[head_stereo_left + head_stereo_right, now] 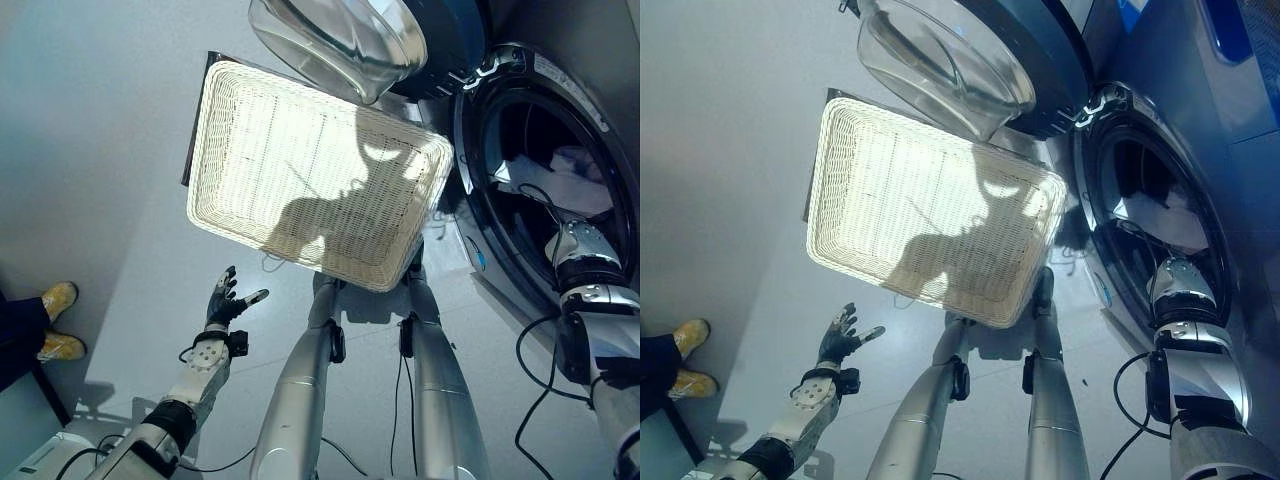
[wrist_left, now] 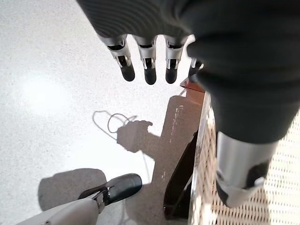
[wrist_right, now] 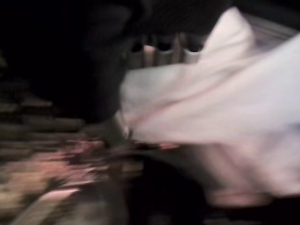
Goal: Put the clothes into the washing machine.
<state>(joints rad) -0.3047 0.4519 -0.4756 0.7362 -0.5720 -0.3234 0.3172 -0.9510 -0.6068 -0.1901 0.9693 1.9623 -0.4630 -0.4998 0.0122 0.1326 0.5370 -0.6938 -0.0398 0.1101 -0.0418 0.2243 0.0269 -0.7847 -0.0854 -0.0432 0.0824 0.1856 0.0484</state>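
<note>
The washing machine (image 1: 500, 120) stands at the right with its round door (image 1: 340, 40) swung open. White clothes (image 1: 582, 178) lie inside the dark drum. My right arm (image 1: 590, 300) reaches through the opening into the drum. In the right wrist view a white cloth (image 3: 225, 108) lies across my right hand (image 3: 110, 79), close against it. My left hand (image 1: 226, 300) hovers open above the floor, below the basket's near edge, with its straight fingers (image 2: 149, 70) holding nothing.
A white wicker basket (image 1: 320, 180) sits on a dark brown stand in front of the machine, with no clothes in it. A person's yellow shoes (image 1: 58, 320) stand at the far left. A pale box (image 1: 40, 455) is at the lower left corner.
</note>
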